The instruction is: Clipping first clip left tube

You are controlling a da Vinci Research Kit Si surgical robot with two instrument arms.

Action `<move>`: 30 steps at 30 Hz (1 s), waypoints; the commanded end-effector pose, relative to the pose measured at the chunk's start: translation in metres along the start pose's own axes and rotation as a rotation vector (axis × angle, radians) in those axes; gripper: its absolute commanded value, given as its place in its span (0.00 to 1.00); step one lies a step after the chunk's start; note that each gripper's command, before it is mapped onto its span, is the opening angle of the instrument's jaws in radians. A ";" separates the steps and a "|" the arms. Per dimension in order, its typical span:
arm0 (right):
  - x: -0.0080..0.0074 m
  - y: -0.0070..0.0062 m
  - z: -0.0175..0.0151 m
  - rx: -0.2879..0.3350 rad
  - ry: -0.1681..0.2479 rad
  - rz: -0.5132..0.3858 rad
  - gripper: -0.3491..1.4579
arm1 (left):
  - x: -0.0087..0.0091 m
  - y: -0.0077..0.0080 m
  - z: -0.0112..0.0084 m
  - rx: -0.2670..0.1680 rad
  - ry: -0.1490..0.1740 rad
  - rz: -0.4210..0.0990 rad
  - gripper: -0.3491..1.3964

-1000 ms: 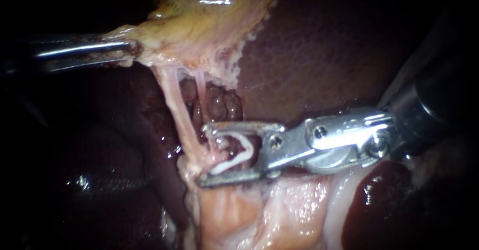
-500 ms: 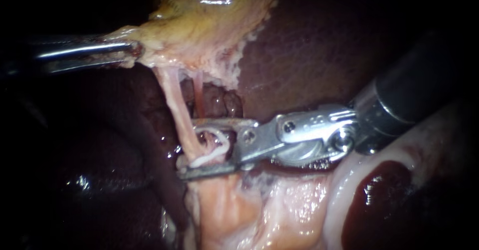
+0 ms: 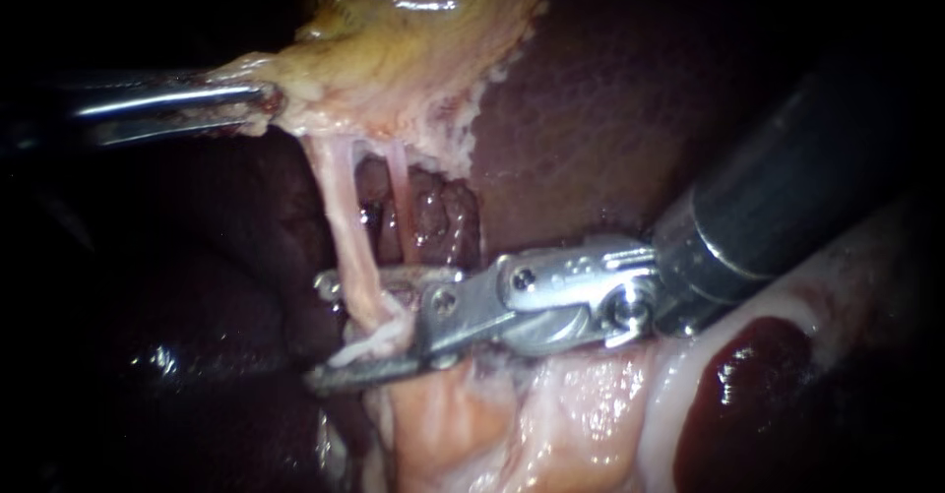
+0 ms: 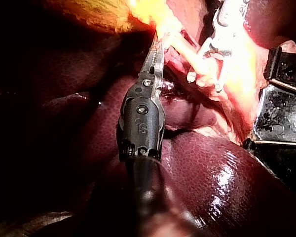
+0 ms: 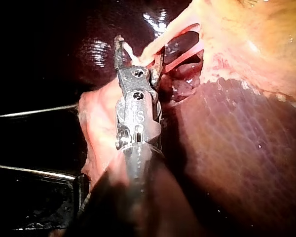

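The yellowish gallbladder [image 3: 413, 40] is held up at its pale edge, with my left instrument [image 3: 258, 102] shut on that tissue; the same grip shows in the left wrist view [image 4: 155, 44]. Two thin tubes run down from it: the left tube [image 3: 340, 208] and the thinner right tube [image 3: 399, 198]. My right instrument [image 3: 320, 334] comes in from the right, and its two jaws stand apart, above and below the left tube. A white clip [image 3: 366, 347] sits between them against the tube. In the right wrist view the jaws [image 5: 138, 57] straddle the left tube [image 5: 163, 37].
Dark liver [image 3: 630, 99] fills the background behind the tubes. Pale pink tissue [image 3: 492, 424] lies under the right instrument, with a dark red patch [image 3: 748, 395] to its right. A metal frame [image 4: 286, 113] borders the specimen.
My right instrument has slid leftwards with the clip, from short of the left tube to straddling it, its tips now past it. The left instrument has held still.
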 end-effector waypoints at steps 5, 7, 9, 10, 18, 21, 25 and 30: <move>0.0006 -0.0010 -0.0001 0.010 0.008 0.004 0.46 | -0.0001 -0.0001 0.0000 0.000 0.000 0.000 0.00; 0.0007 -0.0012 -0.0002 0.012 0.008 0.009 0.45 | -0.0001 -0.0001 0.0000 0.000 0.000 0.000 0.00; 0.0007 -0.0013 -0.0002 0.012 0.008 0.020 0.43 | -0.0001 -0.0001 0.0001 0.000 0.000 0.000 0.00; 0.0007 -0.0013 -0.0003 0.012 0.008 0.032 0.41 | -0.0001 -0.0001 0.0001 0.000 0.000 0.000 0.00; 0.0004 -0.0012 -0.0007 0.012 0.008 0.044 0.32 | -0.0001 -0.0001 0.0001 0.000 0.000 0.000 0.00; 0.0003 -0.0012 -0.0007 0.013 0.008 0.044 0.28 | -0.0001 -0.0001 0.0001 0.000 0.000 0.000 0.00; 0.0002 -0.0012 -0.0009 0.011 0.008 0.049 0.19 | -0.0001 -0.0001 0.0001 0.000 0.000 0.000 0.00; 0.0001 -0.0012 -0.0010 0.029 0.009 0.060 0.00 | -0.0001 -0.0002 0.0001 0.000 0.000 0.000 0.00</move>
